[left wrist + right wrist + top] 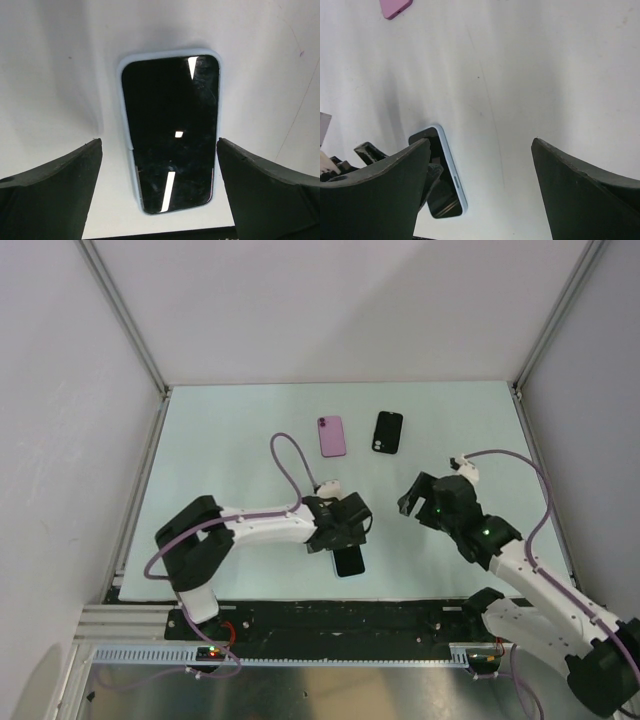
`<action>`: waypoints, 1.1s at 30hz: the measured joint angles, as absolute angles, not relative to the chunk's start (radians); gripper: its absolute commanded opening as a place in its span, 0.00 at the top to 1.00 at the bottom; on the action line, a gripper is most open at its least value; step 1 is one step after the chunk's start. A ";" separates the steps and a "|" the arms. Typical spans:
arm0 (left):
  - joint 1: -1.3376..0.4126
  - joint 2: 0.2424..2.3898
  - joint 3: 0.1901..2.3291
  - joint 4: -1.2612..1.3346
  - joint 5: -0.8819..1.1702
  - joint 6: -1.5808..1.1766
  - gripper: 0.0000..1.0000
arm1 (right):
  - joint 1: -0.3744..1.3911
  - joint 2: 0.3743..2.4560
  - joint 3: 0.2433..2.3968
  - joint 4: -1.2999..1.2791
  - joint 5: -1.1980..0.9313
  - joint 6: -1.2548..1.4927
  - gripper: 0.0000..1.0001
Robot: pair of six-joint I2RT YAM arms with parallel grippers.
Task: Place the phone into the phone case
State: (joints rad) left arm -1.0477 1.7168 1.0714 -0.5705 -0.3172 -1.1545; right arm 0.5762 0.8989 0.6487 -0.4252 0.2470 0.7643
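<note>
A phone with a black screen lies face up inside a light blue case near the table's front edge; the case rim shows along its top and left side. It also shows in the top view and in the right wrist view. My left gripper is open and hovers over the phone, one finger on each side, touching nothing. In the top view the left gripper sits just behind the phone. My right gripper is open and empty, to the right of the phone, over bare table.
A pink phone-shaped item and a black one lie side by side, backs up, at the middle back of the table. A corner of the pink one shows in the right wrist view. Walls and frame posts enclose the table.
</note>
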 measured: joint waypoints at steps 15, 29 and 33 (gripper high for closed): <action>-1.161 1.901 1.267 -0.719 -0.400 -1.287 0.03 | 0.478 0.797 0.571 -0.459 0.116 0.678 0.12; -1.161 1.930 1.297 -0.781 -0.443 -1.305 0.65 | 0.446 0.752 0.544 -0.458 0.039 0.656 0.12; -1.093 1.880 1.229 -0.752 -0.447 -1.221 0.68 | 0.435 0.747 0.544 -0.456 0.028 0.654 0.13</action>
